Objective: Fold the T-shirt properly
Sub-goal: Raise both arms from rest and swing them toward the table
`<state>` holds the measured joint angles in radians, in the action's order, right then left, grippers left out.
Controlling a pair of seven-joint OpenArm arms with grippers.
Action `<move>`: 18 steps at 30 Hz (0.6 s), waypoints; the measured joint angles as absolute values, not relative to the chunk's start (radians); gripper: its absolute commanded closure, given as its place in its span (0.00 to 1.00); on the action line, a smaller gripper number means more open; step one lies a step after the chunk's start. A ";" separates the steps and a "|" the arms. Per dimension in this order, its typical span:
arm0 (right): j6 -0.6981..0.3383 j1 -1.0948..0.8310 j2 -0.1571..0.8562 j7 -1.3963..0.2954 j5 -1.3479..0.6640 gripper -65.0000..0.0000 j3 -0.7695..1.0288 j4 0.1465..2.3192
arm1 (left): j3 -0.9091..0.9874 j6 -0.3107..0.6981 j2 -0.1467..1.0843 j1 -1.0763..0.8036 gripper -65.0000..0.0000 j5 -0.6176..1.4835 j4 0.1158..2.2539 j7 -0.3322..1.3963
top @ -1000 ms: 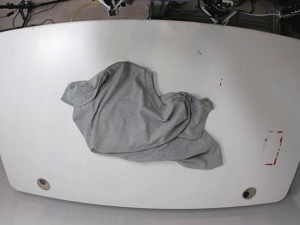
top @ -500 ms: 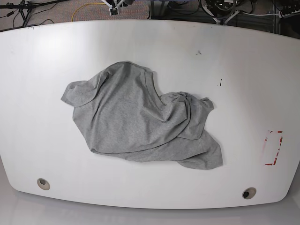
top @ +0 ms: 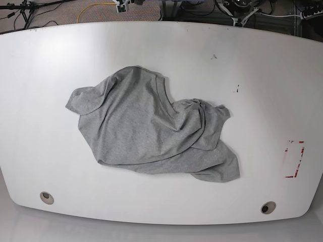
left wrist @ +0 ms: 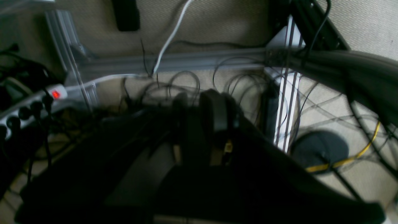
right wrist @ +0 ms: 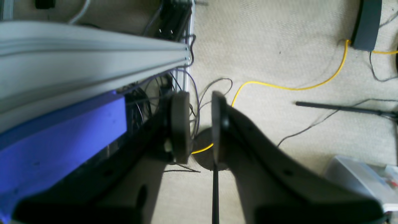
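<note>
Grey cotton, crumpled in a heap: we see the T-shirt [top: 151, 131] lying near the middle of the white table [top: 262, 75], one sleeve flung toward the left, folds bunched at the right, no lettering showing. Nothing touches it. Both arms are off beyond the far edge. From the right wrist view, we look down on the right gripper [right wrist: 200, 124] over beige carpet and a yellow cable [right wrist: 289, 87], its pads a narrow gap apart with nothing between them. The left gripper [left wrist: 199, 118] is dark and blurred over tangled cords and a power strip [left wrist: 34, 102]; fingers stand close, seemingly empty, though we cannot tell whether they meet.
</note>
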<state>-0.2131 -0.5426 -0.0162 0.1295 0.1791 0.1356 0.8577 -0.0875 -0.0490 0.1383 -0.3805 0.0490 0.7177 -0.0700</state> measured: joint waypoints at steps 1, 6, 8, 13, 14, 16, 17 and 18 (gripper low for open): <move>-0.213 -0.545 -0.016 0.129 0.179 0.83 0.136 0.862 | -0.088 -0.049 0.137 -0.387 0.85 0.049 0.727 -0.068; -0.213 -0.563 -0.016 0.127 0.179 0.83 0.132 0.888 | -0.087 -0.048 0.128 -0.421 0.84 0.049 0.779 -0.066; -0.214 -0.565 -0.016 0.127 0.179 0.83 0.132 0.890 | -0.088 -0.049 0.125 -0.422 0.84 0.050 0.783 -0.055; -0.214 -0.573 -0.016 0.123 0.179 0.84 0.132 0.907 | -0.088 -0.049 0.123 -0.424 0.84 0.050 0.792 -0.054; -0.214 -0.576 -0.016 0.123 0.179 0.84 0.132 0.913 | -0.088 -0.049 0.123 -0.424 0.84 0.050 0.795 -0.054; -0.214 -0.582 -0.016 0.124 0.178 0.84 0.132 0.924 | -0.088 -0.049 0.124 -0.426 0.84 0.050 0.800 -0.054; -0.214 -0.587 -0.016 0.124 0.178 0.84 0.132 0.931 | -0.088 -0.049 0.124 -0.428 0.85 0.050 0.802 -0.054; -0.213 -0.591 -0.016 0.125 0.177 0.84 0.132 0.937 | -0.088 -0.049 0.125 -0.431 0.85 0.050 0.805 -0.054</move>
